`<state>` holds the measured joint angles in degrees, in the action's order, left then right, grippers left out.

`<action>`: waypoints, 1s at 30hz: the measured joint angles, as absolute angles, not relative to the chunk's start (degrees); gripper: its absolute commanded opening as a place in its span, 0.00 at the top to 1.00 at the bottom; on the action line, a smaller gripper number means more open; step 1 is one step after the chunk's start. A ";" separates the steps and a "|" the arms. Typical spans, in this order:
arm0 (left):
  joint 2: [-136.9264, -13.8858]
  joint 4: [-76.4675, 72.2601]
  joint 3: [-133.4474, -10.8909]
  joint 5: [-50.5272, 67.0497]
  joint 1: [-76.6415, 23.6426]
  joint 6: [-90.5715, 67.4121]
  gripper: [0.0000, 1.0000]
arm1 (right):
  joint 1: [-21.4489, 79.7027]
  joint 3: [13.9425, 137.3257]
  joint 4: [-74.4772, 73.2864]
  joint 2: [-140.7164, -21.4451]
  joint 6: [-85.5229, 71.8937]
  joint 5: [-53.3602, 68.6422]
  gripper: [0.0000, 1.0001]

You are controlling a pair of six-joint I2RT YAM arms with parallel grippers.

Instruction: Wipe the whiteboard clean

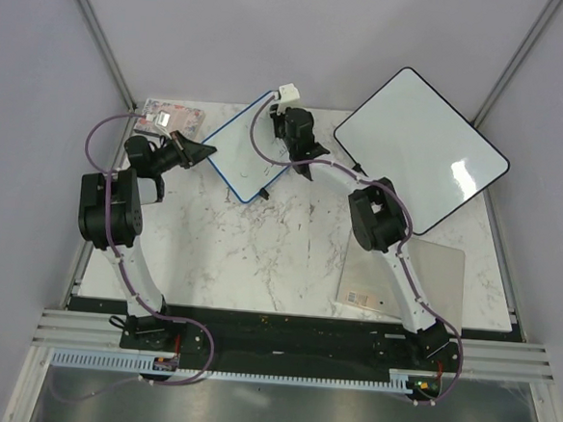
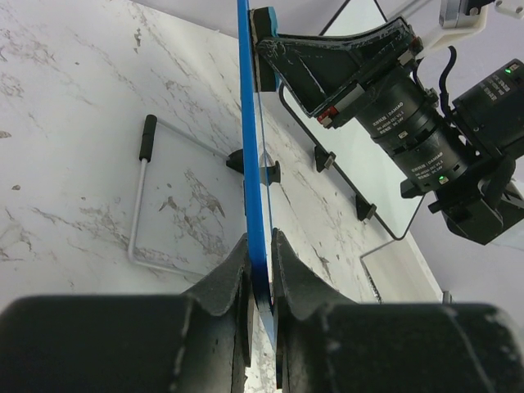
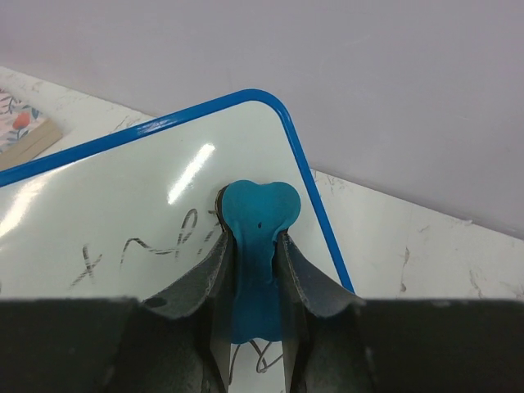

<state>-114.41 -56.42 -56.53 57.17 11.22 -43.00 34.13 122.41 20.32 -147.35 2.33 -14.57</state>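
The whiteboard (image 1: 248,160), small and blue-framed with black scribbles (image 3: 123,246) on its face, stands at the back middle of the marble table. My left gripper (image 1: 205,151) is shut on its left edge; in the left wrist view the blue frame (image 2: 250,123) runs edge-on between the pinching fingers of that gripper (image 2: 260,239). My right gripper (image 1: 289,130) is shut on a teal eraser (image 3: 255,205) and presses it against the board's face near the far right corner. In the left wrist view the eraser (image 2: 264,29) touches the board's top.
A larger black-framed blank whiteboard (image 1: 421,148) leans at the back right. A beige sheet (image 1: 422,279) with a barcode label lies at the front right. A patterned book (image 1: 170,118) sits at the back left. A wire stand (image 2: 143,188) lies on the table beside the small board.
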 measured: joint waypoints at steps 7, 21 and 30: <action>-113.82 -54.96 -56.53 57.19 11.11 -41.85 0.98 | 33.32 121.89 16.69 -145.38 5.34 -4.60 1.00; -113.51 -54.02 -56.53 57.08 11.05 -41.21 0.98 | 34.72 121.54 10.83 -143.28 9.04 4.16 1.00; -113.51 -52.88 -56.53 56.40 11.07 -40.91 0.98 | 40.51 121.58 9.23 -142.21 12.91 4.19 1.00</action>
<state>-113.51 -52.88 -56.53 56.40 11.07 -40.91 40.51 121.58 9.23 -142.21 12.91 4.19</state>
